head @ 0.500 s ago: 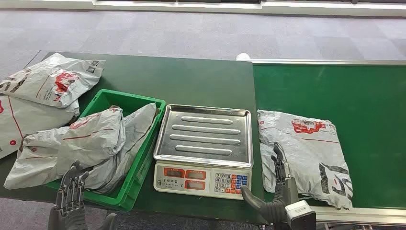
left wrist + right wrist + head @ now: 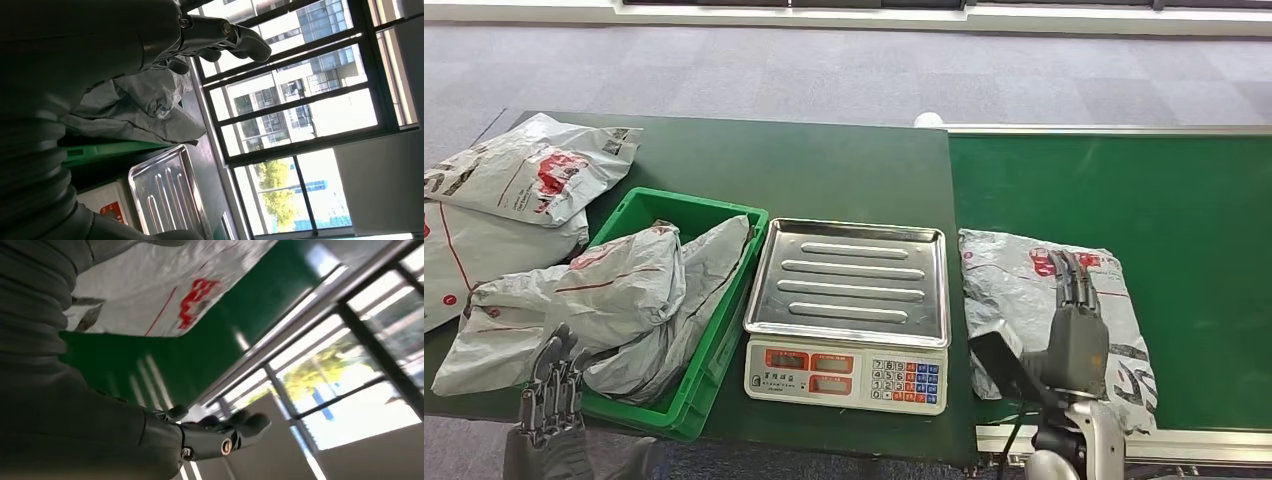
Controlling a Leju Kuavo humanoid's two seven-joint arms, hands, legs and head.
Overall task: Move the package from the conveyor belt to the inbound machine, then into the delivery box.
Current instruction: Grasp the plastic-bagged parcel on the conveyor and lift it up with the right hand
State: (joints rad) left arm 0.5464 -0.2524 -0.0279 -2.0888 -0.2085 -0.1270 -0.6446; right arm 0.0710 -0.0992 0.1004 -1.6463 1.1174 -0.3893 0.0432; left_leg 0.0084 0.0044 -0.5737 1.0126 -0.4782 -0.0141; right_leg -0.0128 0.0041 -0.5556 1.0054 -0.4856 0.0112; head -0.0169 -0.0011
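Note:
A grey package point(image 2: 1024, 290) with red print lies on the green conveyor belt point(image 2: 1184, 200), just right of the scale. My right hand point(image 2: 1074, 325) hovers above it, fingers extended and apart, holding nothing. The right wrist view shows the same package point(image 2: 165, 285) below that hand point(image 2: 210, 435). The scale point(image 2: 849, 310), a silver pan over a keypad front, stands bare in the middle. The green box point(image 2: 724, 330) left of it holds grey packages point(image 2: 614, 300). My left hand point(image 2: 549, 395) stays low at the table's front edge by the box, fingers apart and empty, as the left wrist view also shows the hand point(image 2: 220, 37).
More grey packages point(image 2: 514, 180) lie on the dark green table point(image 2: 824, 170) at the far left. The conveyor's metal rail point(image 2: 1124, 445) runs along its near edge. Grey carpet floor lies beyond the table.
My right hand has moved forward from the table's front edge over the package on the belt. My left hand rose slightly.

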